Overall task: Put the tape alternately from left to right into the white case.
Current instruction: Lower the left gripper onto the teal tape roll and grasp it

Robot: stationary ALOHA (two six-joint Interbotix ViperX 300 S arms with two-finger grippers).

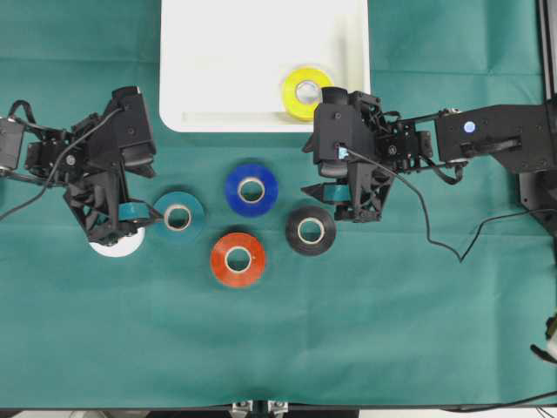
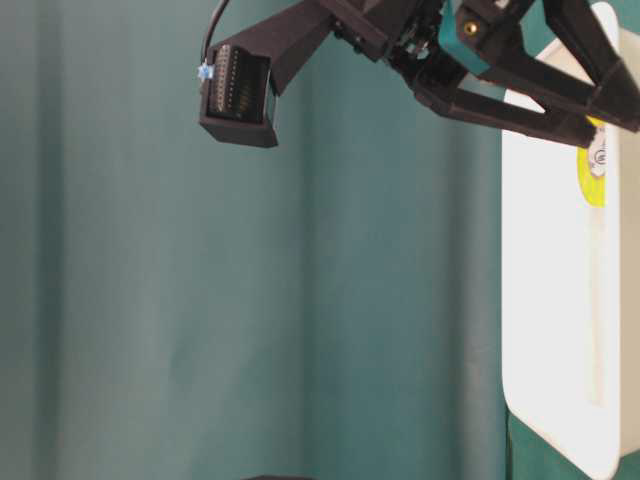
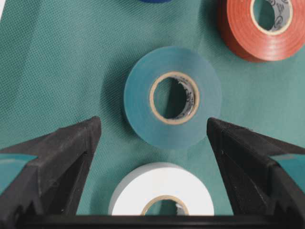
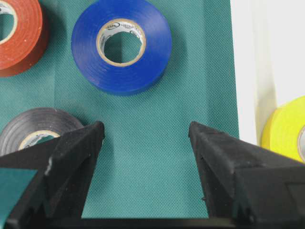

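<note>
The white case point(image 1: 218, 96) lies at the back of the table, with a yellow tape point(image 1: 306, 91) in its right front corner. Blue point(image 1: 251, 189), teal point(image 1: 178, 217), red point(image 1: 238, 259) and black point(image 1: 311, 230) tapes lie flat on the green cloth. A white tape point(image 3: 159, 191) sits low between the fingers of my open left gripper point(image 3: 153, 125), and the teal tape point(image 3: 172, 98) lies just past the fingertips. My right gripper point(image 4: 146, 128) stands open over bare cloth, holding nothing. The blue tape point(image 4: 121, 45) is ahead of it and the black tape point(image 4: 35, 131) is by its left finger.
The case's front rim point(image 4: 248, 71) runs just right of the right gripper's right finger, with the yellow tape point(image 4: 286, 129) behind it. The right arm's cable point(image 1: 426, 231) trails over the cloth. Green cloth stretches to the front edge.
</note>
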